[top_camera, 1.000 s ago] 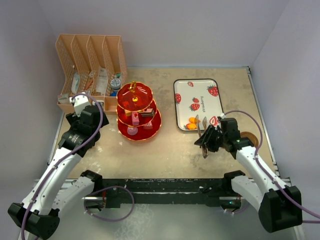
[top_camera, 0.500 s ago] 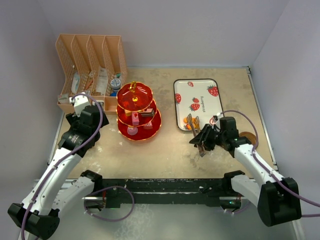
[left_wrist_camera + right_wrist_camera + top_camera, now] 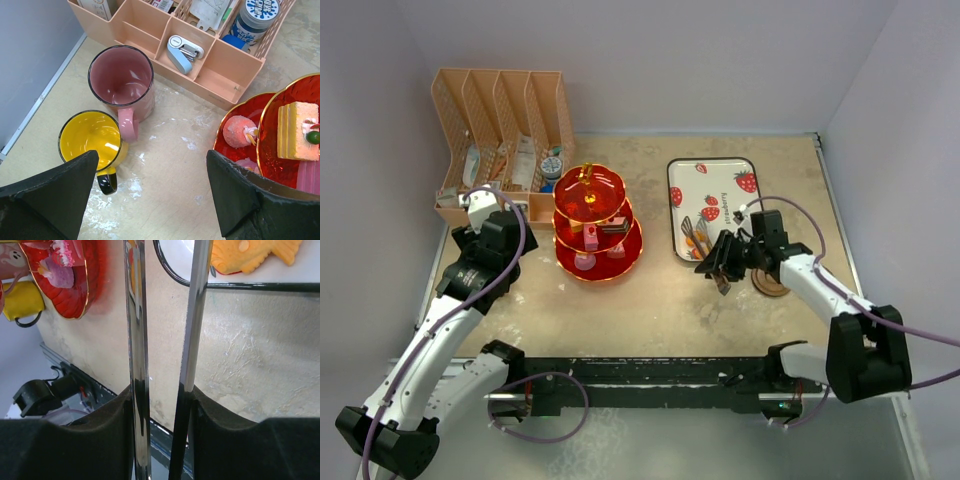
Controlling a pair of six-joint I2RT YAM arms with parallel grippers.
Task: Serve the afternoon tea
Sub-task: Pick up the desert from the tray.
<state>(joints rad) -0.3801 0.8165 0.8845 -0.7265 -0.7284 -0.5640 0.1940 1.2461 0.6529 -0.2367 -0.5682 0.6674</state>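
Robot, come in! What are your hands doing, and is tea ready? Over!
Left gripper open above pink mug and yellow mug. Right gripper shut on tongs, tips over tray beside orange sweet. Stand holds cakes; nothing blocking.

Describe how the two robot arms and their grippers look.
Both arms have white tubular links and black joints: the left arm and the right arm. A thin purple cable loops along each. The left gripper and right gripper have matte black wedge-shaped fingers.
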